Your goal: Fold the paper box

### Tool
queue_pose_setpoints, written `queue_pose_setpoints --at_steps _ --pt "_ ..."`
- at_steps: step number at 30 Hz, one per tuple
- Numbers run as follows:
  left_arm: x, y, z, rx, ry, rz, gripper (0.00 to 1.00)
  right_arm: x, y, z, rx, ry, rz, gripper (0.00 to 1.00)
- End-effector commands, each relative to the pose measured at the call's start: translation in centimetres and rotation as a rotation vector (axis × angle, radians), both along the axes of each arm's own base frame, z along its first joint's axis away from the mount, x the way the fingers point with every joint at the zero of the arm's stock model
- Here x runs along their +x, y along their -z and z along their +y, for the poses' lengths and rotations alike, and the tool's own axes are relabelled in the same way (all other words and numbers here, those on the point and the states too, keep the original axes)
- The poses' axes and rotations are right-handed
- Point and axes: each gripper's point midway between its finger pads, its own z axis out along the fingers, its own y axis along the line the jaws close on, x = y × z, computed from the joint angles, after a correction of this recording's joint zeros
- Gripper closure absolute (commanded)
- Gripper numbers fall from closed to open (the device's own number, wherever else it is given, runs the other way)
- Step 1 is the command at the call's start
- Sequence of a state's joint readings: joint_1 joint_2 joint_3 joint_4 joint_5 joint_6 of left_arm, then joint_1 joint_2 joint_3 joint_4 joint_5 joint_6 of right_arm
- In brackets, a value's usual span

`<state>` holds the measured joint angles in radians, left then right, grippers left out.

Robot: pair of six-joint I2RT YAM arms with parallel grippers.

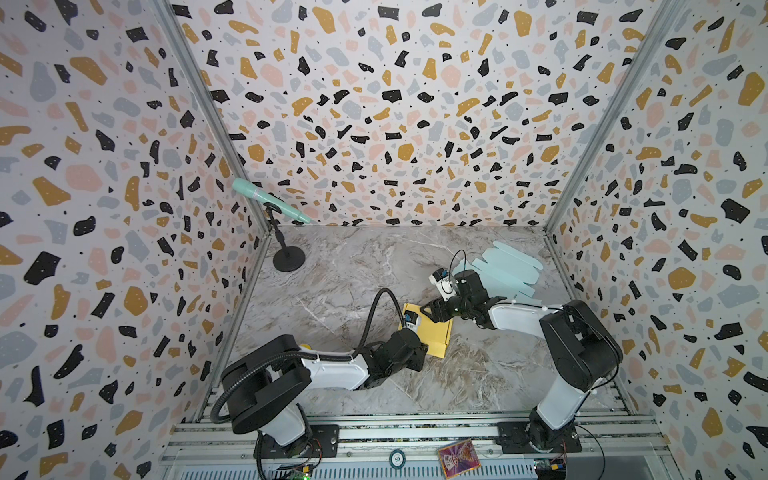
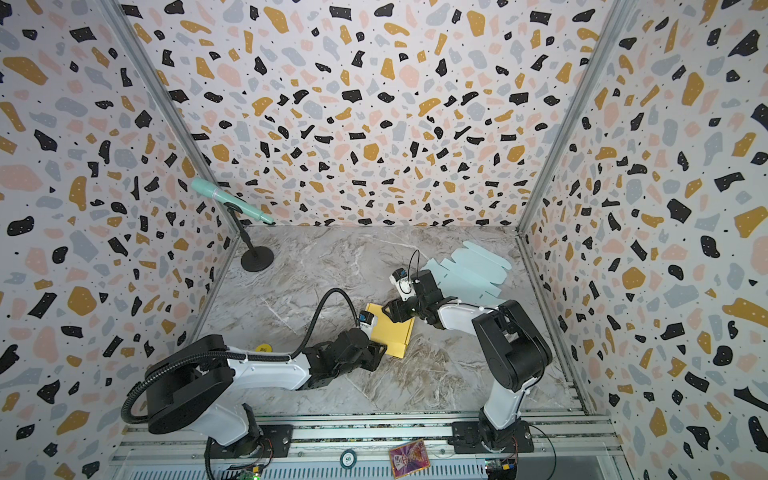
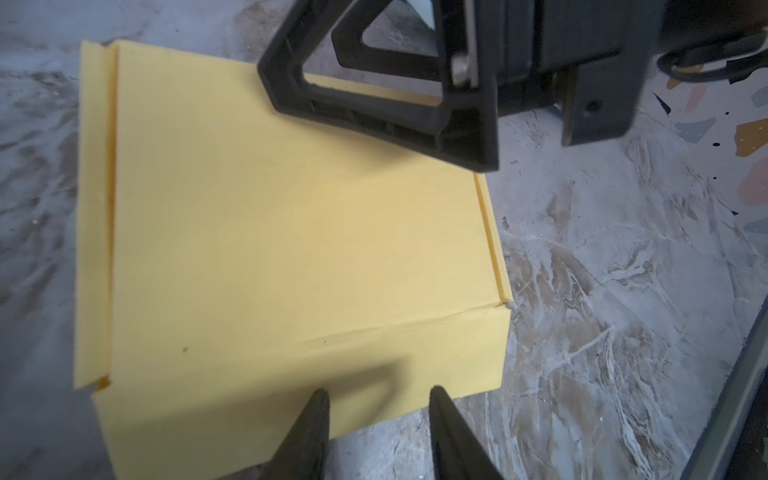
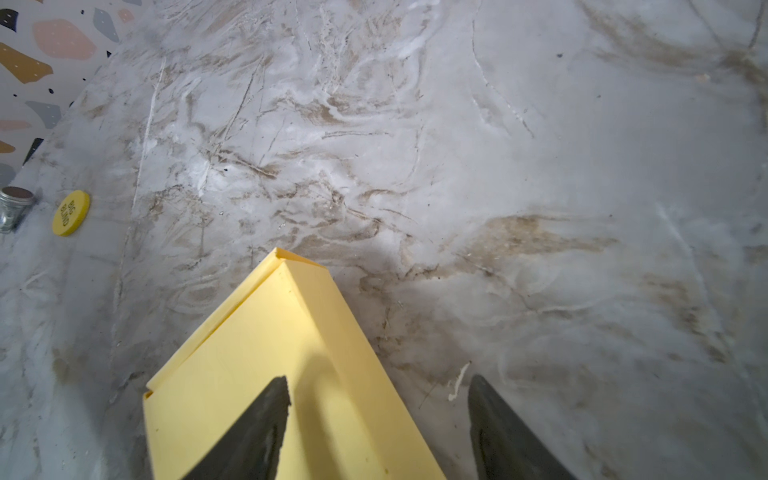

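Left wrist view: my left gripper (image 3: 378, 399) has its jaws apart with nothing between them, tips over the near edge of the yellow paper box (image 3: 291, 249). The box lies flat on the marble table (image 3: 623, 291), mid-table in a top view (image 1: 436, 338). Right wrist view: my right gripper (image 4: 380, 386) is spread wide, one finger over the box top, the other over bare table, clamping nothing. Contact with the box: cannot tell.
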<state>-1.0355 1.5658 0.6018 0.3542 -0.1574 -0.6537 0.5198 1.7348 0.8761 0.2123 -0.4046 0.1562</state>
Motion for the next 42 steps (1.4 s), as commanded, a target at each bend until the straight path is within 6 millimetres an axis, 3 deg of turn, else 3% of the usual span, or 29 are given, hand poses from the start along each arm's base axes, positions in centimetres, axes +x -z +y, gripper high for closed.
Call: queue_pose_setpoints --at_steps 1,17,42 --pt "0.5 -0.8 -1.2 -0.034 0.016 -0.027 0.58 -0.4 0.3 0.4 0.012 -0.019 0.012 0.32" --pt "1.8 0.4 -1.0 -0.004 -0.011 -0.043 0.60 -2.5 2.6 0.6 0.000 -0.054 0.081 0.33" --pt "3.2 0.9 -1.0 0.005 -0.051 -0.084 0.59 -5.1 3.9 1.7 0.031 -0.103 0.140 0.33"
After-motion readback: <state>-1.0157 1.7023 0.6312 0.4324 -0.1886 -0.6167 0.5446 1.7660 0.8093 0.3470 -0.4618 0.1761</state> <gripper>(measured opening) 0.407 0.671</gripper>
